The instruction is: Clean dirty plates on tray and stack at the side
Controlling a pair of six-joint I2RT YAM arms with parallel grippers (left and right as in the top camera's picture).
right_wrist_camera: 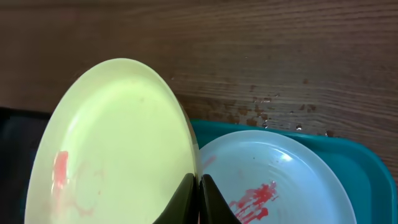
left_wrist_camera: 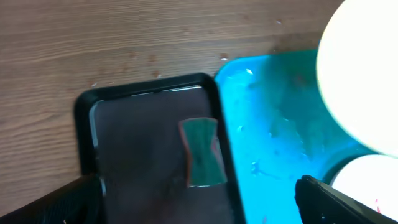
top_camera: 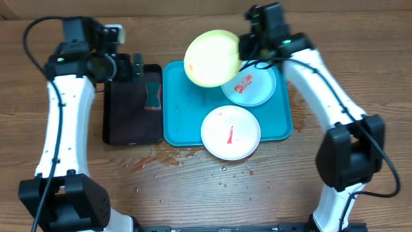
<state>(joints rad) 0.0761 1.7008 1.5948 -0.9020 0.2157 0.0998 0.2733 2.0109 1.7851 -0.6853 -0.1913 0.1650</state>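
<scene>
My right gripper point(top_camera: 242, 48) point(right_wrist_camera: 197, 200) is shut on the rim of the yellow-green plate point(top_camera: 211, 58) point(right_wrist_camera: 118, 143). That plate is lifted and tilted over the back of the turquoise tray point(top_camera: 183, 109), with a faint red smear on its face. The mint plate point(top_camera: 250, 85) point(right_wrist_camera: 280, 180) lies on the tray's back right with a red smear. On the tray's front edge sits the white plate point(top_camera: 230, 132), also smeared red. My left gripper point(top_camera: 138, 67) point(left_wrist_camera: 199, 208) hangs open above the black tray point(left_wrist_camera: 149, 87), holding nothing.
The black tray point(top_camera: 132, 109) stands left of the turquoise tray and holds a green sponge point(top_camera: 153, 93) point(left_wrist_camera: 202, 152). Water drops point(top_camera: 167, 158) spot the wooden table in front of the trays.
</scene>
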